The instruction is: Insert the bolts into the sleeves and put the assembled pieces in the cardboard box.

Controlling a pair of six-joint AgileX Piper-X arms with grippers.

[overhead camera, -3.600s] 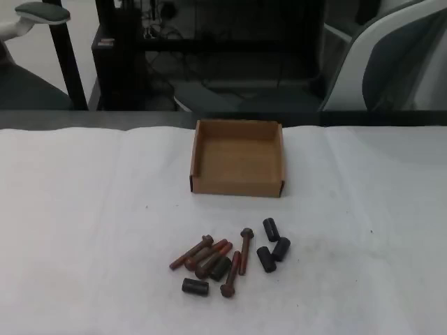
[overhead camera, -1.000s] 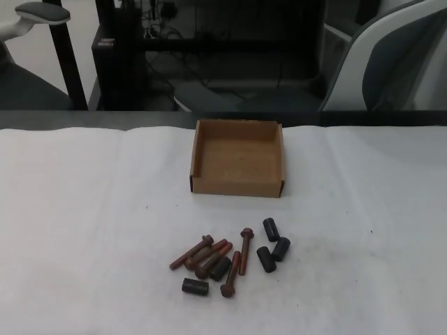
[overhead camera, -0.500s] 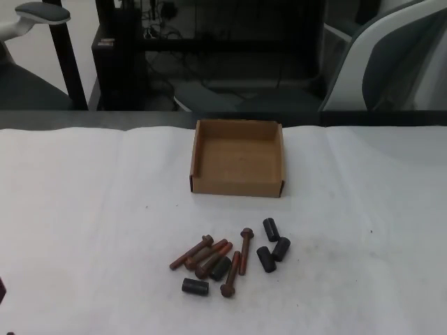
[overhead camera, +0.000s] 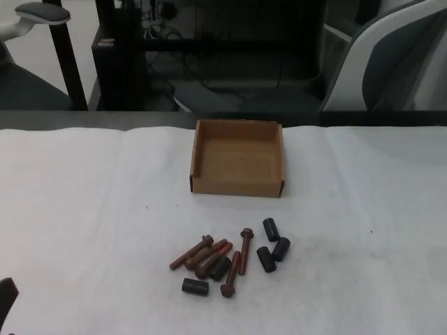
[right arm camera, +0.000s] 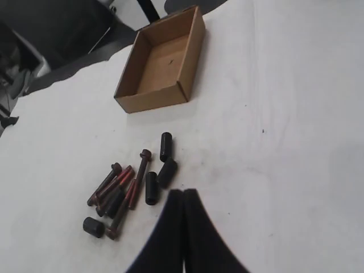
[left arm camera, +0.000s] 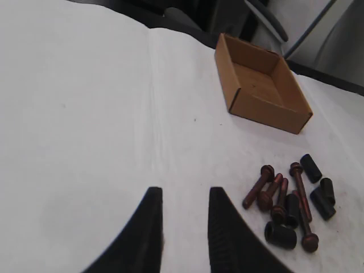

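Several rust-brown bolts [overhead camera: 209,258] lie in a loose heap on the white bench cover, with black sleeves [overhead camera: 272,243] beside and among them. The open cardboard box [overhead camera: 237,185] stands behind the heap and holds nothing. In the left wrist view my left gripper [left arm camera: 185,192] is open over bare cover, short of the bolts [left arm camera: 281,199], sleeves [left arm camera: 315,182] and box [left arm camera: 267,114]. My right gripper [right arm camera: 182,194] is shut with nothing held, just short of the sleeves [right arm camera: 162,170] and bolts [right arm camera: 122,190]; the box [right arm camera: 153,99] lies farther off.
A dark part of an arm [overhead camera: 7,296] shows at the near left corner of the bench. White cover spreads wide on both sides of the heap. Chairs and dark furniture stand behind the bench's far edge.
The dark arm part has come further into the high view at the near left corner. Bolts, sleeves and box have not moved.
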